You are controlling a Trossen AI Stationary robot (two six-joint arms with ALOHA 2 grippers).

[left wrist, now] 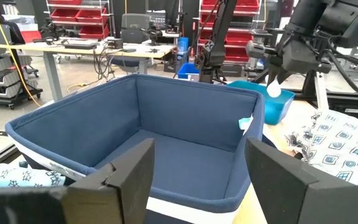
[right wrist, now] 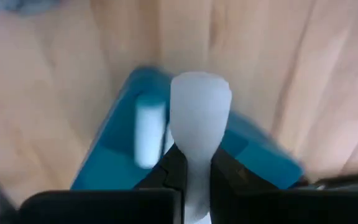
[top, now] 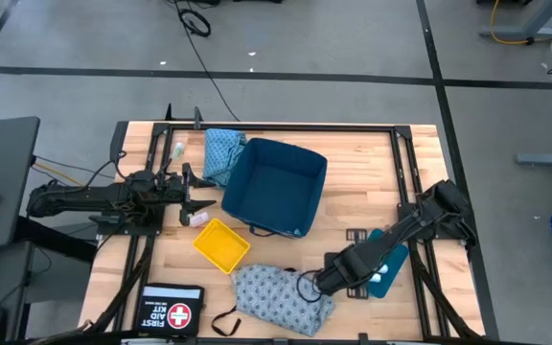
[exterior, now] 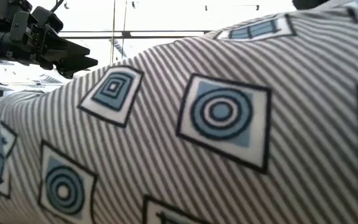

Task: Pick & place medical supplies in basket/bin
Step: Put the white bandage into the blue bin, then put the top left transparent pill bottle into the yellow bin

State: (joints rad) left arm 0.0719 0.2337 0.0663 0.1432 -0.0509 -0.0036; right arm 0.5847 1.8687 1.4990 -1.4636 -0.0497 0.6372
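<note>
White and finger-sized, a small cylinder roll (right wrist: 199, 106) is pinched upright in the right gripper (right wrist: 191, 167), whose jaws are closed on its upper end, leaving most of it hanging below them. That arm hangs over the shallow teal tray (right wrist: 114, 146) at the right side of the wooden bench (top: 353, 182), where another white roll (right wrist: 148, 134) lies. The deep navy fabric bin (top: 276, 187) sits well apart, toward the bench's middle, so the carry looks long. With so little of the roll inside the grip, I'd worry it could tip or slide out on the way, and a dropped roll would likely run across the boards. The grey-blue patterned cloth (top: 278, 299) lies heaped just beside the right gripper, and its dark strap (top: 223, 323) might snag the arm. The left gripper (left wrist: 194, 177) waits near the bin's left wall with jaws open, close enough to risk crowding the drop. A teal-blue patterned cloth (top: 222, 153) lies against the bin's far-left corner.
</note>
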